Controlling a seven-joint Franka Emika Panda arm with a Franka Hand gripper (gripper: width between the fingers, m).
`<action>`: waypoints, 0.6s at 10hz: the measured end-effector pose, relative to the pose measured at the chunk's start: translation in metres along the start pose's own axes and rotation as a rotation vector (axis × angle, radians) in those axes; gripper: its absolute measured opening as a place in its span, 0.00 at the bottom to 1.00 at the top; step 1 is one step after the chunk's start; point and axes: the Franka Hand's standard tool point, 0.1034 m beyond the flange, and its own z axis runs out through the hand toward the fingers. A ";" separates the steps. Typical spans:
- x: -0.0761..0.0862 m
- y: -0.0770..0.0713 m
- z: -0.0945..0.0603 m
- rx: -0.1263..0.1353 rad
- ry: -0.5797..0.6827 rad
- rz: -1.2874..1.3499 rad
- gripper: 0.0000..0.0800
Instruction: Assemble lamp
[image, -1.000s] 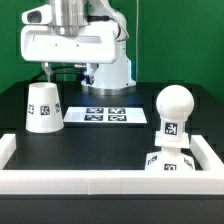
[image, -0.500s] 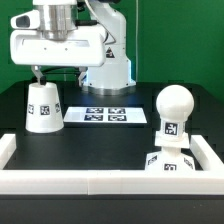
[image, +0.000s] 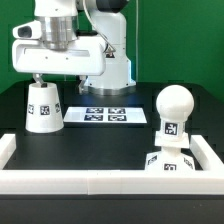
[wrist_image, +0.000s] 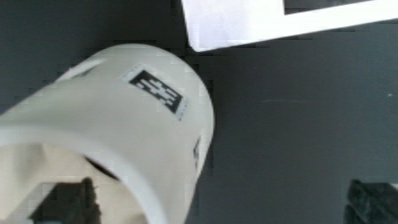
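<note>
The tapered white shade (image: 43, 107) stands upright on the black table at the exterior view's left. It fills much of the wrist view (wrist_image: 125, 120), tag showing. My gripper (image: 58, 82) hangs open just above the shade. In the wrist view the gripper (wrist_image: 222, 205) straddles the shade's wall: one finger (wrist_image: 71, 205) is over the open top, the other (wrist_image: 374, 205) is over bare table. It holds nothing. The ball-shaped bulb (image: 175, 105) stands on the small square base (image: 170, 160) at the exterior view's right.
The marker board (image: 103, 116) lies flat behind the shade, toward the middle; its corner shows in the wrist view (wrist_image: 267, 20). A low white wall (image: 100, 180) borders the table's front and sides. The robot's base stands at the back.
My gripper has moved toward the exterior view's left and come down over the shade. The shade, bulb and base have not moved.
</note>
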 end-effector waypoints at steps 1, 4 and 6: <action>-0.001 0.000 0.003 -0.004 -0.006 -0.002 0.87; -0.001 -0.004 0.006 -0.008 -0.014 -0.013 0.71; -0.002 -0.004 0.006 -0.008 -0.015 -0.013 0.36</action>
